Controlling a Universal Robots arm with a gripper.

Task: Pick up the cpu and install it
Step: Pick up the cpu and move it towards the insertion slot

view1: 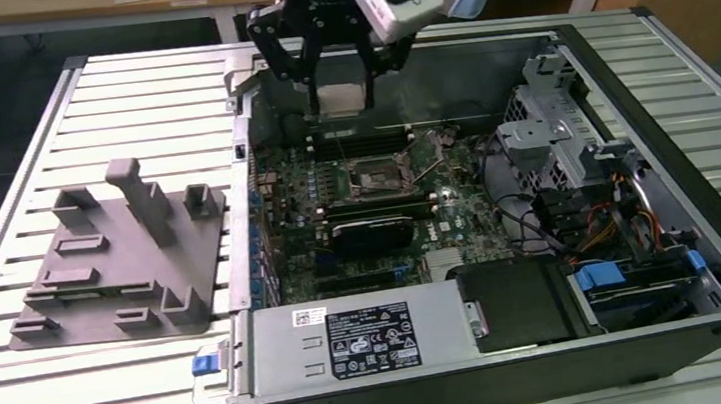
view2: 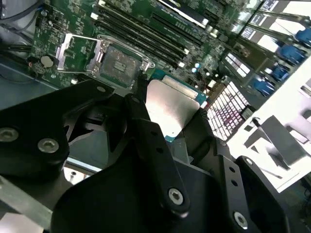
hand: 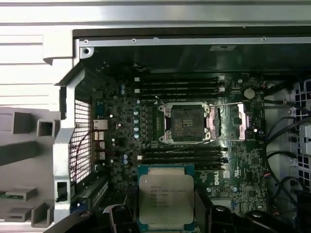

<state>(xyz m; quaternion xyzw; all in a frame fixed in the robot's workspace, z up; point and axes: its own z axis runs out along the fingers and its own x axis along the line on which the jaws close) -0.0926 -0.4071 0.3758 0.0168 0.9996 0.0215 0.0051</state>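
Note:
The cpu is a small silvery square chip held between the black fingers of my gripper, which is shut on it. It hangs above the open computer case, over the motherboard. In both wrist views the cpu shows its metal top and blue-green rim, with a finger on each side. The motherboard socket lies open with its metal frame swung aside, a short way from the chip.
A grey plastic fixture stands on the slatted table at the exterior view's left of the case. Memory sticks flank the socket. A power supply, drive cage and cables occupy the case's near and right parts.

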